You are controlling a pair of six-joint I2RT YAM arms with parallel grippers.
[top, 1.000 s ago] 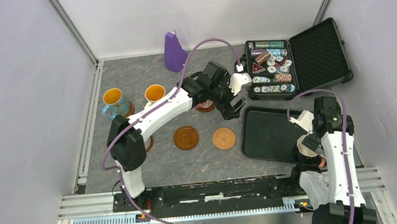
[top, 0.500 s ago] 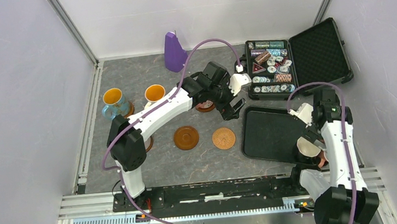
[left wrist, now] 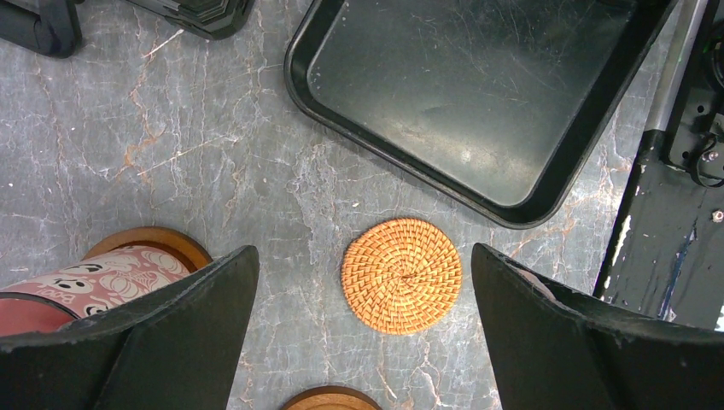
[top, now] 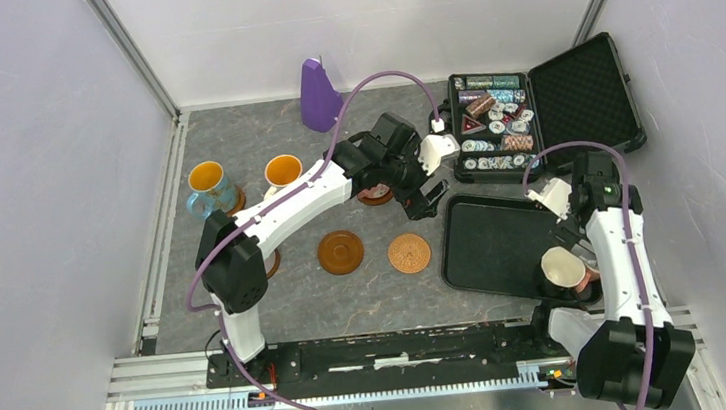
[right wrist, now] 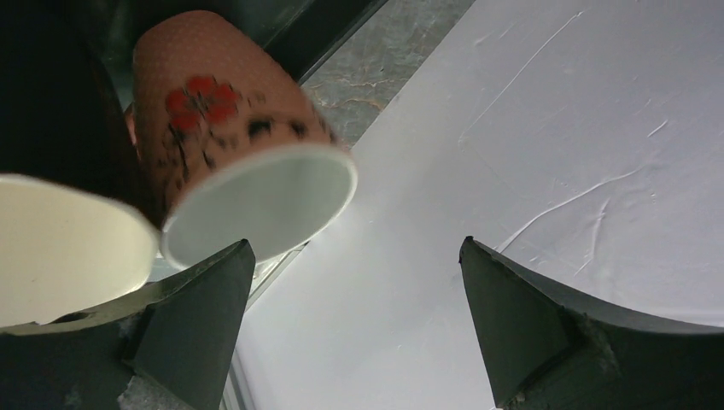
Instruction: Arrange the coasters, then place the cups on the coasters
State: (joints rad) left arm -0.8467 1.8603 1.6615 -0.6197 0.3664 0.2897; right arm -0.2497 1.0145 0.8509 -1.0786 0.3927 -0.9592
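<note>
My left gripper (top: 425,194) hangs open and empty over the middle of the table. In the left wrist view the woven orange coaster (left wrist: 401,275) lies on the table between the left gripper's (left wrist: 363,248) fingers. A pink patterned cup (left wrist: 77,286) stands on a brown coaster (left wrist: 158,243) to its left. A bare brown coaster (top: 340,251) lies beside the woven coaster (top: 409,253). The blue cup (top: 208,185) and the white cup with orange inside (top: 282,171) stand on coasters at the far left. My right gripper (right wrist: 356,242) is open and empty beside a pink flowered cup (right wrist: 230,111) and a cream-lined cup (top: 563,267).
A black tray (top: 493,243) lies right of the woven coaster. Behind it an open black case (top: 579,94) holds poker chips. A purple cone (top: 318,94) stands at the back. The white right wall (right wrist: 555,128) is close in front of the right gripper.
The right arm has swung its wrist straight back, uncovering the cream-lined cup below it. The left arm has not moved.
</note>
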